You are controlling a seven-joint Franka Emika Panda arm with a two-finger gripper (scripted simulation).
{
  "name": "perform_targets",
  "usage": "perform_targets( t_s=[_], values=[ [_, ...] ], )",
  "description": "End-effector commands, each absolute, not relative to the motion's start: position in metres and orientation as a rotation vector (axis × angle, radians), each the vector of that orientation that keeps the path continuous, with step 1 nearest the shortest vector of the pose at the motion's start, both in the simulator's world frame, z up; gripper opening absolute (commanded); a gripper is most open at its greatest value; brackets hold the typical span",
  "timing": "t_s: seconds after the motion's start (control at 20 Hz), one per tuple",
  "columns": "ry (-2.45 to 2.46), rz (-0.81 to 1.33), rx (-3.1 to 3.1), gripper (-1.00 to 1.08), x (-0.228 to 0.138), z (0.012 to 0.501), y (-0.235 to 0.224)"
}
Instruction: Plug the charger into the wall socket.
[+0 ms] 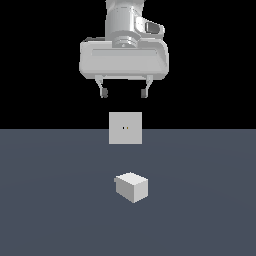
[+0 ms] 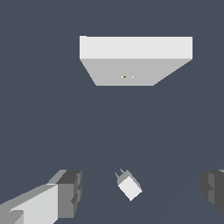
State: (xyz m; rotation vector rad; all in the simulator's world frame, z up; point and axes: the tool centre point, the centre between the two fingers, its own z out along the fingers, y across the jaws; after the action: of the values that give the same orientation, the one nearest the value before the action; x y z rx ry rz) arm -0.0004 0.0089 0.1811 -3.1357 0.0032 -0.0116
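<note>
Your gripper (image 1: 124, 93) is hanging high with its jaws spread, gripping nothing; the charger (image 1: 132, 187) is lying on the floor at the wall socket's (image 1: 125, 128) 6 o'clock, well apart

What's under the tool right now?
Under the open tool lies the charger on bare floor, ungripped. The wall socket stands beyond. Nothing is covered.

The pale grey, boxy hand (image 1: 124, 92) carries two short fingers with dark tips.
</note>
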Motion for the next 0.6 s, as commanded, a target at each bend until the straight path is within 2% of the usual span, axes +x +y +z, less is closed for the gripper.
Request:
perform_targets(
  t_s=[0.0, 0.55],
  values=[
    [0.003, -0.012, -3.136, 1.0, 0.0, 0.181, 0.009],
    [-0.131, -0.023, -3.131, 1.0, -0.014, 0.167, 0.012]
  ],
)
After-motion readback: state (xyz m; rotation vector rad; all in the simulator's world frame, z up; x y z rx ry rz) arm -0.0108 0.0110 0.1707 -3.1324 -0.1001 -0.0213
